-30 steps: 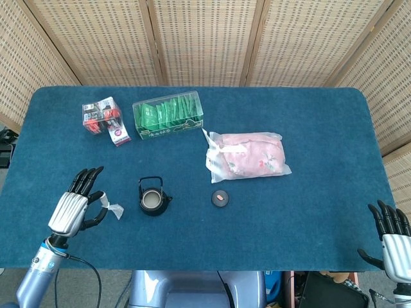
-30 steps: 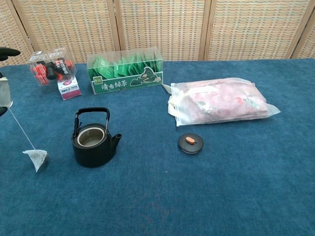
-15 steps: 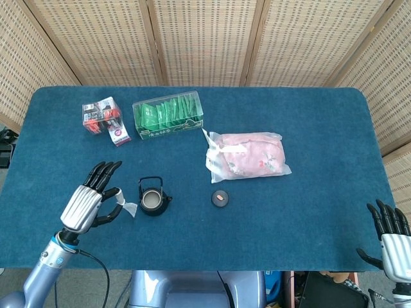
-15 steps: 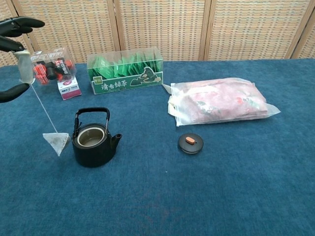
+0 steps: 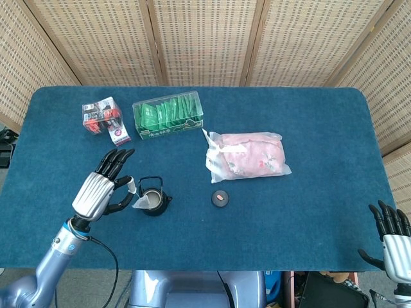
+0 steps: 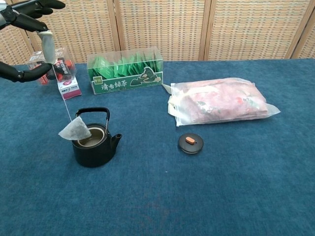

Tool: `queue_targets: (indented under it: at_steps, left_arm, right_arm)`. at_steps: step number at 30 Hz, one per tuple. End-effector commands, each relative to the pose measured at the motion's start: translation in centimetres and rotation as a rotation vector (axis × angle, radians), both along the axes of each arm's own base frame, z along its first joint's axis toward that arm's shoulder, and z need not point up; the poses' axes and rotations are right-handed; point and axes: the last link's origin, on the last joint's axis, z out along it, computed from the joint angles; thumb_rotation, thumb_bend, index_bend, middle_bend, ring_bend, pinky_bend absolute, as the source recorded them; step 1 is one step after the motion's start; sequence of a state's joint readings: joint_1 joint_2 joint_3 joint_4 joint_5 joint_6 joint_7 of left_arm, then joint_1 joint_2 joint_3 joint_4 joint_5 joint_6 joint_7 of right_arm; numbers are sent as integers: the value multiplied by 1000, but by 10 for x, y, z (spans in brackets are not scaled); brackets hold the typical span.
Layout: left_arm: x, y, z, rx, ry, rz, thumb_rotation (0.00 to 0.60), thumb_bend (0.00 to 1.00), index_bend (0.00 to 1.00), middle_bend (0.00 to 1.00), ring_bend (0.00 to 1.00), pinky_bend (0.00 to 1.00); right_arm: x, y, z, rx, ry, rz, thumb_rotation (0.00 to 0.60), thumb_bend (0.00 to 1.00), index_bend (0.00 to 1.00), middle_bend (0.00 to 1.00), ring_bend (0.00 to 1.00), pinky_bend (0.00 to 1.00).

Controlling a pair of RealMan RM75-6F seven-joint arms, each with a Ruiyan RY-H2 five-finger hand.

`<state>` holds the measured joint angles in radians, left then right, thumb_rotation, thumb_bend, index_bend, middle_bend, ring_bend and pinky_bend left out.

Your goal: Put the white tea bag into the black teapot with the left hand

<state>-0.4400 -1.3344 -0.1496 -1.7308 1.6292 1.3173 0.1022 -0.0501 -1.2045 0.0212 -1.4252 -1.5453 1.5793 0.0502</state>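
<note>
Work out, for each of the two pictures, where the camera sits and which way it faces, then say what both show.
Head view: high above the near edge, looking steeply down on the table; shows the left hand and right hand.
Chest view: low at the near edge, looking across toward the screens; shows only left hand fingers.
Shared: white tea bag hanging at the black teapot, lid.

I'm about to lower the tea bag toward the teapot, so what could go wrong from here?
1. The white tea bag hangs on a string from the left hand at the left rim of the black teapot, only partly over its opening; lowered now, it may drape outside.
2. The upright teapot handle stands close beside the string, which could snag on it.
3. Hanging freely, the bag may swing.
</note>
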Motion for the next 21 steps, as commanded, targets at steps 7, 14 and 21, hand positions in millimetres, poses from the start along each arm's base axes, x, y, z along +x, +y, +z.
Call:
queue_targets:
  at_steps: [7, 14, 21]
  left_arm:
    - [4, 8, -8, -19, 20, 7, 600, 418, 612, 34, 0, 0]
    - [-3, 6, -17, -52, 71, 27, 600, 418, 612, 34, 0, 0]
    - [-16, -7, -25, -112, 129, 41, 600, 418, 612, 34, 0, 0]
  right_arm:
    - [-2, 0, 0, -1, 0, -6, 600, 100, 29, 62, 0, 0]
    - [-3, 1, 0, 0, 1, -11, 600, 101, 29, 62, 0, 0]
    - [-2, 1, 0, 0, 2, -12, 600, 100, 29, 62, 0, 0]
